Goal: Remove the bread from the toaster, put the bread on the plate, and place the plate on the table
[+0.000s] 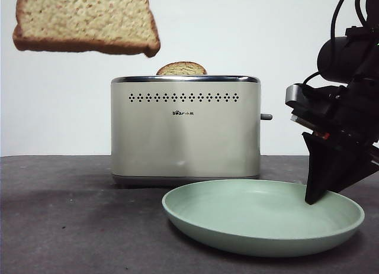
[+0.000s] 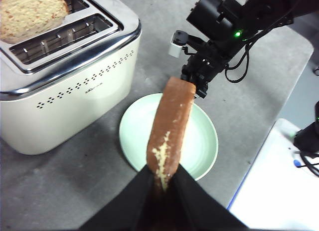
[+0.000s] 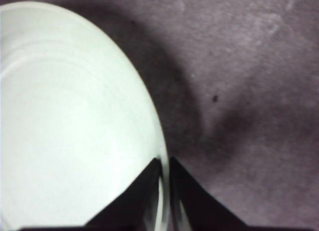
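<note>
1. The left gripper [image 2: 163, 178] is clamping the bread [image 1: 87, 21] by its upper edge. In the front view the slice is hanging high at the upper left, clear of the toaster [image 1: 185, 129]; in the left wrist view it is hanging above the plate [image 2: 199, 141].

2. The right gripper [image 3: 164, 163] is pinching the rim of the plate [image 1: 260, 218] at its right side, one jaw inside the rim and one outside. The jaws are closed on it.

3. The plate is lying in front of the toaster, near and to the right. Whether it is resting fully on the table [image 1: 71, 226] or being lifted slightly is not clear.

4. A second slice [image 1: 182, 68] is sitting in the toaster's far slot, with its domed top showing above the chrome rim.

5. Progress, as judged: the removal of the bread from the toaster appears done. The bread is not yet on the plate. Placing the slice and then setting the plate on the table are both outstanding.

6. Risk noted: the slice is being held by one thin edge, so it may flop or land off-centre on release.
</note>
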Available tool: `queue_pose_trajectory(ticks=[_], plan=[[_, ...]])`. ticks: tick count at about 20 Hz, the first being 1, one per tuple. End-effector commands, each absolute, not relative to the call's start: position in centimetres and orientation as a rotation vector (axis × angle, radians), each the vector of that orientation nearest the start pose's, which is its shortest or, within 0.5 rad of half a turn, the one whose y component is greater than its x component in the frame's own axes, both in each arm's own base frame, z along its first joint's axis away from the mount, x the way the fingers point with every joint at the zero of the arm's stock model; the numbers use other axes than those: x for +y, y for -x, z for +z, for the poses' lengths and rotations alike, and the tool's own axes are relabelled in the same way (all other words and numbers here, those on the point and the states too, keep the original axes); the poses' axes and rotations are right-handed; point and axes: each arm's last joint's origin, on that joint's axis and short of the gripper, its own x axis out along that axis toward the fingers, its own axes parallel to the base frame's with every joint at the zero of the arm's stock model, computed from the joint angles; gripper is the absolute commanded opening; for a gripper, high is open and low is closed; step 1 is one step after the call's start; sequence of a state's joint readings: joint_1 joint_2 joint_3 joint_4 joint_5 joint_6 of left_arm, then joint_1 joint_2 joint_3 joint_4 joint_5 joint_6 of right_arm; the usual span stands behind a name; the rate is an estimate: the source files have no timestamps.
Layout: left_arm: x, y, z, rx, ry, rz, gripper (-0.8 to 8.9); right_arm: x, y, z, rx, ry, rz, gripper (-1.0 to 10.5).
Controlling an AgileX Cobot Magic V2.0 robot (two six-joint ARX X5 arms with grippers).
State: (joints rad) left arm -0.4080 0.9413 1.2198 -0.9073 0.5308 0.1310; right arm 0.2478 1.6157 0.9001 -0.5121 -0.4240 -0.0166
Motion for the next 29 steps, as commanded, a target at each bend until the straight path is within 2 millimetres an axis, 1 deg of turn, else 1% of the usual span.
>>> queue_pose_trajectory(ticks=[1,5,7,9,11,15,17,20,22,23,25,26,29], plan=[[-7.8,-14.0,39.2,0.569,-0.051,-0.974,0.05,8.5,-27.2,18.3,1.168,-0.122,0.626,0.0],[-8.4,-14.7,39.4,0.558,0.031,-1.080,0.05,9.5,-25.3,22.0,1.046,-0.129,0.696,0.0],[-9.0,-15.7,39.1,0.581,0.069,-1.149,0.05,10.1,-24.3,23.4,1.001,-0.139,0.740,0.0],[-9.8,-17.2,38.2,0.631,0.097,-1.194,0.05,10.8,-23.5,24.3,0.972,-0.131,0.771,0.0],[-11.0,-18.9,36.8,0.716,0.126,-1.237,0.05,11.5,-23.0,24.8,0.946,-0.126,0.801,0.0],[-13.9,-22.7,32.9,0.878,0.146,-1.268,0.05,12.6,-22.7,25.1,0.920,-0.127,0.838,0.0],[-15.1,-24.0,31.0,0.938,0.142,-1.277,0.05,12.8,-22.6,25.1,0.920,-0.122,0.848,0.0],[-16.0,-25.7,28.4,1.029,0.159,-1.261,0.08,12.9,-22.5,25.1,0.921,-0.120,0.852,0.0],[-16.5,-26.3,27.2,1.076,0.167,-1.254,0.51,12.9,-22.5,25.1,0.921,-0.119,0.852,0.0],[-16.6,-26.5,26.8,1.090,0.168,-1.251,1.21,12.9,-22.5,25.1,0.921,-0.119,0.853,0.0],[-16.7,-26.5,26.6,1.095,0.163,-1.246,2.76,12.9,-22.5,25.1,0.920,-0.117,0.854,0.0],[-16.8,-26.5,26.6,1.093,0.161,-1.250,3.11,12.9,-22.5,25.1,0.919,-0.116,0.854,0.0],[-16.9,-26.4,26.8,1.092,0.158,-1.253,3.16,12.9,-22.5,25.1,0.920,-0.116,0.854,0.0]])
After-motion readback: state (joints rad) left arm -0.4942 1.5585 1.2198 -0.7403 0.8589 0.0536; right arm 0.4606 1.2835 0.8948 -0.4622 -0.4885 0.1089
